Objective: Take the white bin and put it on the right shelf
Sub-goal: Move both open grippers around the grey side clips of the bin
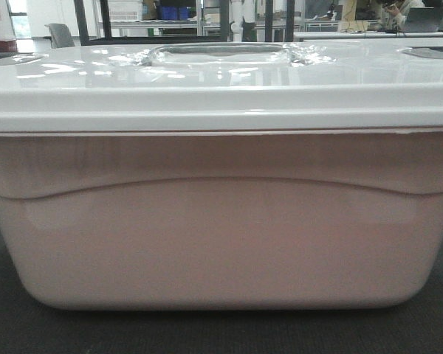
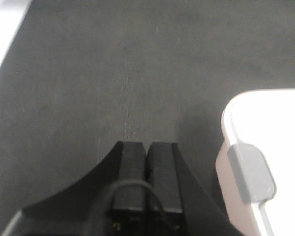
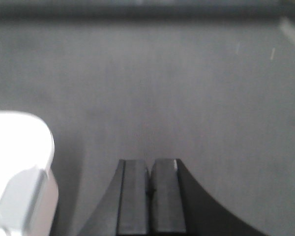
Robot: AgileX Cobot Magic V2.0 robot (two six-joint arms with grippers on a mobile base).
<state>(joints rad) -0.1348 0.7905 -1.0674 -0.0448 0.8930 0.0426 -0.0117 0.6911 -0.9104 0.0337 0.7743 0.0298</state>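
The white bin [image 1: 221, 243], bulky, stiff and glossy-slick, sits on the dark surface [image 2: 113, 73] just right of the clenched, empty left pincer [image 2: 147, 145] and left of the clenched, empty right pincer [image 3: 150, 161], so it probably needs pressing from both ends under its lid [image 1: 207, 96].

The bin [image 1: 221, 236] is sitting on the tabletop [image 1: 29, 332] and filling the front view, with its lid [image 1: 221, 81] lying on top. Behind it, racks [image 1: 170, 18] are standing across the back, with a chair [image 1: 59, 33] at the far left and a table [image 1: 369, 35] at the right. The left gripper [image 2: 146, 147] is hanging over the tabletop just left of one bin end. The right gripper [image 3: 148, 164] is hanging just right of the other end. A clip [image 2: 250, 172] is sitting on each end.
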